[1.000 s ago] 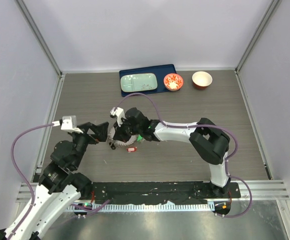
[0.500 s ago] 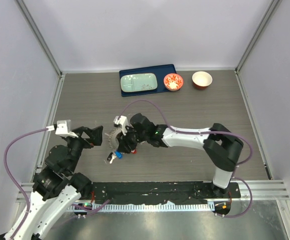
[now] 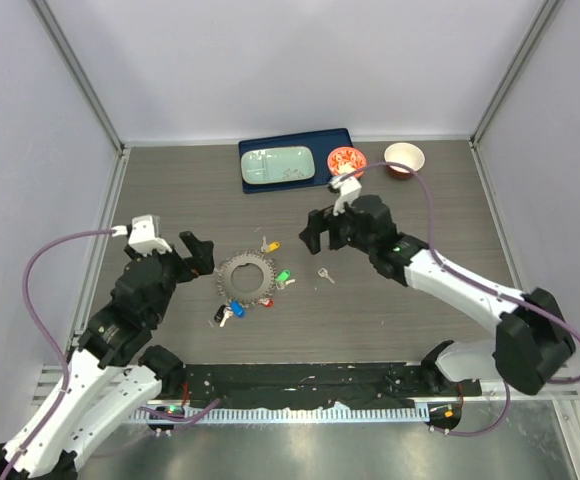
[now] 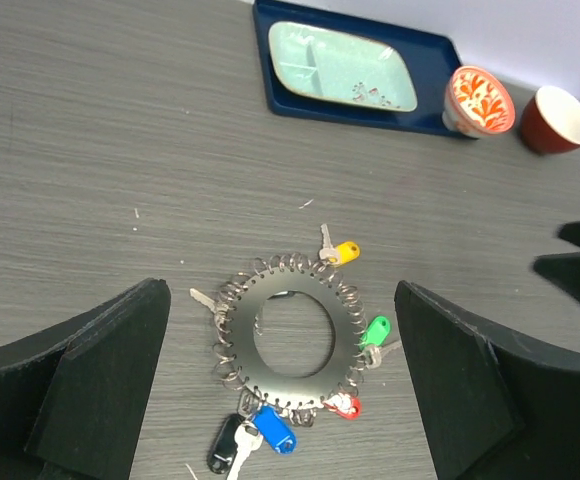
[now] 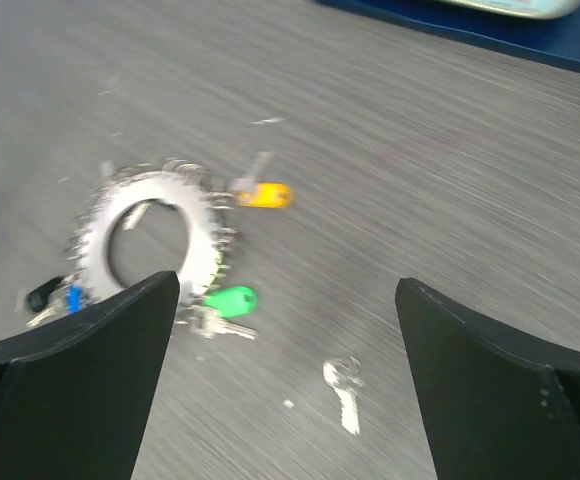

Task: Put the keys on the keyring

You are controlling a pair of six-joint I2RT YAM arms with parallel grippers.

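The left tool point(image 4: 280, 295) is spread wide and holds nothing, raised just left of the keyring point(image 3: 243, 274); the right tool point(image 5: 285, 290) is also spread wide and empty, above the desk point(image 3: 170, 190) to the ring's right, touching nothing; the keyring lies flat on the desk between the arms; at its toothed rim lie a yellow-headed key point(image 3: 271, 246), a green-headed key point(image 3: 283, 277), a red-headed key point(image 3: 266, 301) and a blue-headed key point(image 3: 236, 309); a plain silver key point(image 3: 326, 275) lies loose, apart, on the ring's right; a blue tray point(image 3: 295, 138) sits at the far edge.
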